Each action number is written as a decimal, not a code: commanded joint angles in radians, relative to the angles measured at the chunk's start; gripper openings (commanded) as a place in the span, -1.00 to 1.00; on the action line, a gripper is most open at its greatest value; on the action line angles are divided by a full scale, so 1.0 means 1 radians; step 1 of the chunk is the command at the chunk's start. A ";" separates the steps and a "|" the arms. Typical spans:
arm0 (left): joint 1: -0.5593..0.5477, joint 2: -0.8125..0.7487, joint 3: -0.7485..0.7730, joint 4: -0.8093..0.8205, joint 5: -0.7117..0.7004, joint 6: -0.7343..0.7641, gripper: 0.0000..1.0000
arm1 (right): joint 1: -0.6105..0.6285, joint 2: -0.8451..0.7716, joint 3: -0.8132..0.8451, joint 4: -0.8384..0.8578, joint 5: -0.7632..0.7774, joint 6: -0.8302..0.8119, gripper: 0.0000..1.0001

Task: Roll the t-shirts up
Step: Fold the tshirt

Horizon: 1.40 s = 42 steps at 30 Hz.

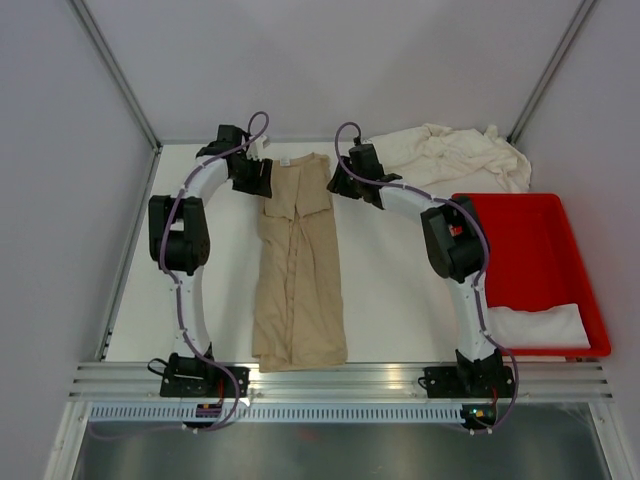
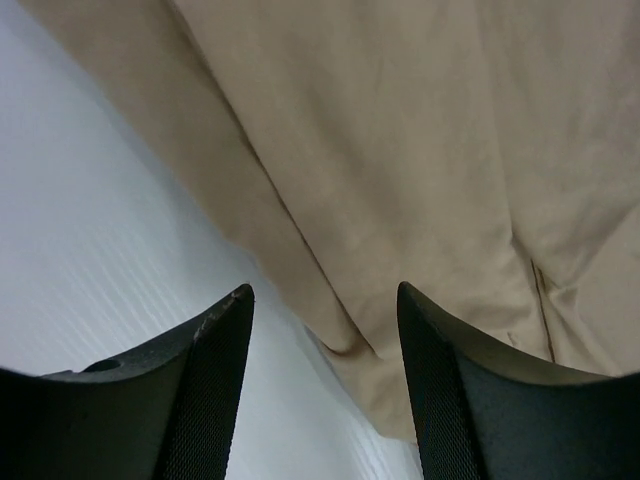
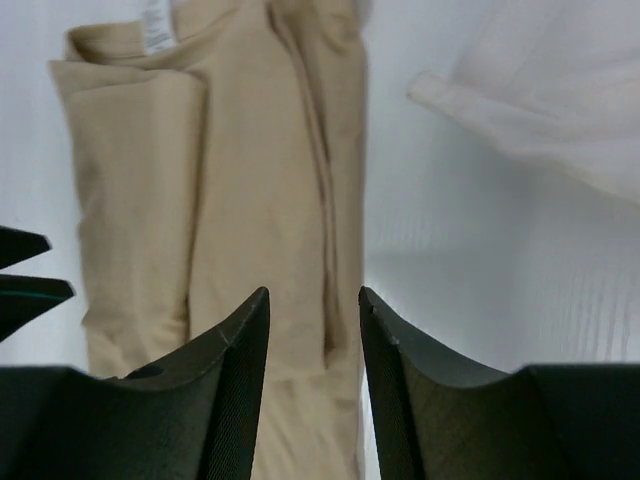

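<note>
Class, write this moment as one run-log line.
task: roll shirts | tan shirt: flat folded strip, not rolled | left jaws: open, collar end | right jaws: open, collar end

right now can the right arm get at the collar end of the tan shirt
Probably yes. The right arm holds its open fingers over the tan shirt, at its right edge near the collar, nothing between them and the cloth. The left arm sits at the opposite corner, out of the way.

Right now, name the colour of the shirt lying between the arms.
Plain tan t-shirt; top view shows it best.
</note>
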 commanded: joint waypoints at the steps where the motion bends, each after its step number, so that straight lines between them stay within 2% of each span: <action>1: 0.028 0.060 0.113 0.067 0.019 -0.140 0.30 | -0.007 0.124 0.175 -0.070 -0.004 0.110 -0.04; 5: 0.028 0.125 0.172 0.070 0.024 -0.167 0.33 | -0.009 0.294 0.353 -0.121 -0.050 0.181 -0.03; 10: 0.030 0.194 0.204 0.067 0.005 -0.177 0.36 | -0.012 0.358 0.378 -0.094 -0.050 0.273 -0.07; 13: 0.031 0.247 0.271 0.021 0.021 -0.194 0.29 | -0.020 0.362 0.347 -0.049 -0.028 0.317 -0.32; 14: 0.031 0.255 0.287 0.003 0.025 -0.191 0.19 | -0.020 0.366 0.343 -0.035 -0.021 0.327 -0.54; 17: 0.031 0.294 0.351 -0.026 0.068 -0.154 -0.22 | -0.021 0.378 0.342 0.026 -0.019 0.374 -0.84; 19: 0.031 0.310 0.402 -0.035 0.091 -0.142 -0.50 | -0.024 0.383 0.339 0.092 -0.015 0.423 -0.92; 21: 0.031 0.330 0.446 -0.032 0.090 -0.111 -0.95 | -0.029 0.391 0.350 0.129 0.004 0.466 -1.00; 26: 0.030 0.386 0.578 0.009 0.051 -0.086 -0.95 | -0.038 0.420 0.388 0.184 0.034 0.525 -0.99; 30: 0.030 0.383 0.584 0.081 0.007 -0.073 -0.95 | -0.041 0.466 0.486 0.187 0.034 0.520 -1.00; 33: 0.030 0.375 0.575 0.090 0.054 -0.059 -0.95 | -0.046 0.483 0.531 0.189 0.034 0.473 -0.85; 34: 0.030 0.369 0.564 0.090 0.067 -0.054 -0.92 | -0.047 0.481 0.537 0.186 0.034 0.448 -0.67; 36: 0.030 0.343 0.540 0.090 0.079 -0.054 -0.58 | -0.049 0.457 0.537 0.160 0.033 0.370 -0.44; 37: 0.030 0.331 0.532 0.090 0.074 -0.053 -0.16 | -0.049 0.428 0.531 0.150 0.028 0.341 -0.28; 40: 0.034 0.242 0.488 0.090 0.073 -0.042 0.11 | -0.049 0.319 0.441 0.141 0.011 0.255 -0.13; 42: 0.036 0.176 0.430 0.089 0.087 -0.030 0.15 | -0.047 0.247 0.328 0.144 0.021 0.185 -0.09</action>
